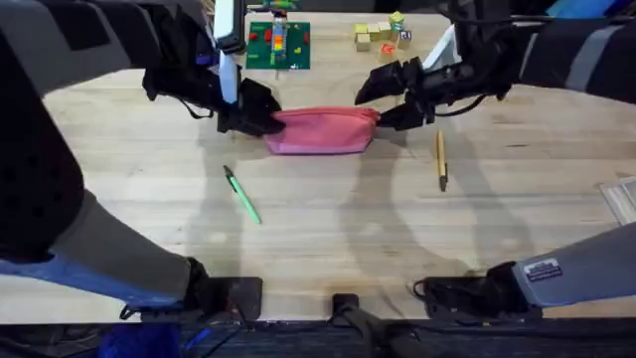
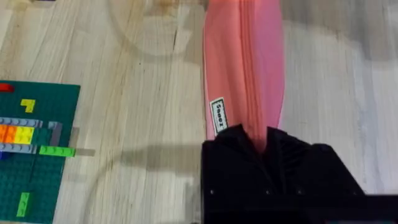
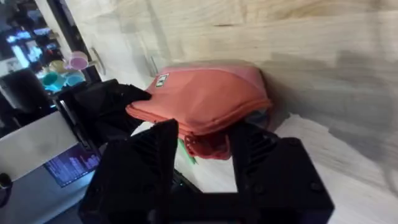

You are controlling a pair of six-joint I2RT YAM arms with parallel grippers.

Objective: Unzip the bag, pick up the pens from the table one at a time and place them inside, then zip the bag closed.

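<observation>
The pink bag is held lengthwise above the table at mid-table, its zipper along the top edge. My left gripper is shut on the bag's left end; the left wrist view shows the bag running away from that gripper. My right gripper stands open at the bag's right end; in the right wrist view the bag's end sits just beyond that gripper. The green pen lies in front of the bag to the left. Right of the bag lies the yellow-orange pen.
A green building-block plate and several small blocks stand behind the bag. The plate lies close beside the left gripper. A paper sheet is at the table's right edge.
</observation>
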